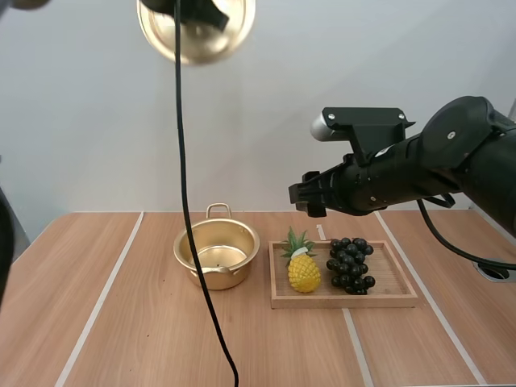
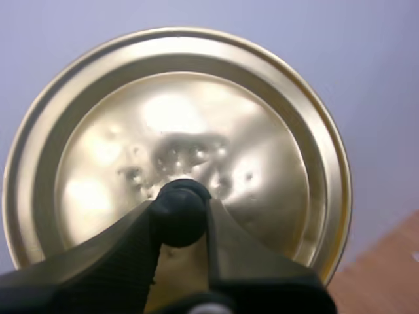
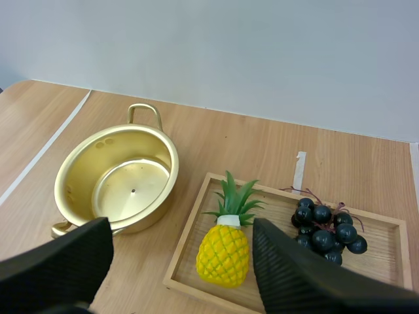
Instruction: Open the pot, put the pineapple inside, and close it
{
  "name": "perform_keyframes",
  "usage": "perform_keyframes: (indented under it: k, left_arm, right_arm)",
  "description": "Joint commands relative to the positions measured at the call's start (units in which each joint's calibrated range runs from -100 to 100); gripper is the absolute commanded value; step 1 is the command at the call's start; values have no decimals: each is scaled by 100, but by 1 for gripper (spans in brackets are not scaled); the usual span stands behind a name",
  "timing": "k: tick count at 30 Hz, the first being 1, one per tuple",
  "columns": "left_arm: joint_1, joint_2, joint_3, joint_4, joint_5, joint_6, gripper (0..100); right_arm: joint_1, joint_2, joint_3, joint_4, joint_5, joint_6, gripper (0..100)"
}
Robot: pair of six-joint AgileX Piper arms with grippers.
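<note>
The gold pot (image 1: pixel 216 255) (image 3: pixel 118 180) stands open and empty on the table. Its gold lid (image 1: pixel 197 31) (image 2: pixel 177 157) hangs high in the air, and my left gripper (image 2: pixel 181 212) is shut on the lid's black knob (image 2: pixel 179 209). A yellow pineapple (image 1: pixel 303 268) (image 3: pixel 224 248) with green leaves lies at the left end of the wooden tray (image 1: pixel 395 297) (image 3: pixel 186 278). My right gripper (image 1: pixel 305 196) (image 3: pixel 182 261) hovers open well above the pineapple, its fingers (image 3: pixel 59 261) wide apart.
A bunch of dark grapes (image 1: pixel 350 264) (image 3: pixel 324 227) lies in the tray right of the pineapple. The pot sits just left of the tray. Pale strips run across the wooden table (image 1: pixel 121 322).
</note>
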State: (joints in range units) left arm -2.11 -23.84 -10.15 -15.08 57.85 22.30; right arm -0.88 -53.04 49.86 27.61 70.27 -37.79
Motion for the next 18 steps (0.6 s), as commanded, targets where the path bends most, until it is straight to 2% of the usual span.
perform_keyframes:
  k: [1, 4, 10, 14, 18]
  left_arm:
    - [-4, -532, -179, -288, -2697, -413, 0]
    - [-4, -968, -179, -610, -4524, -635, 0]
    - [-4, -1546, -179, -1331, -6752, -699, 0]
    - [-4, -1694, -179, -1333, -7420, -699, 0]
    - [-4, -1767, -179, -1333, -7275, -699, 0]
  right_arm:
    - [-16, -19, -36, -43, -30, -58, 100]
    - [-16, -19, -36, -43, -113, -58, 100]
    - [-16, 84, 136, -26, -667, -58, 100]
    - [-16, 216, 295, -5, -1156, -58, 100]
    - [-16, 478, 328, -5, -1319, -58, 100]
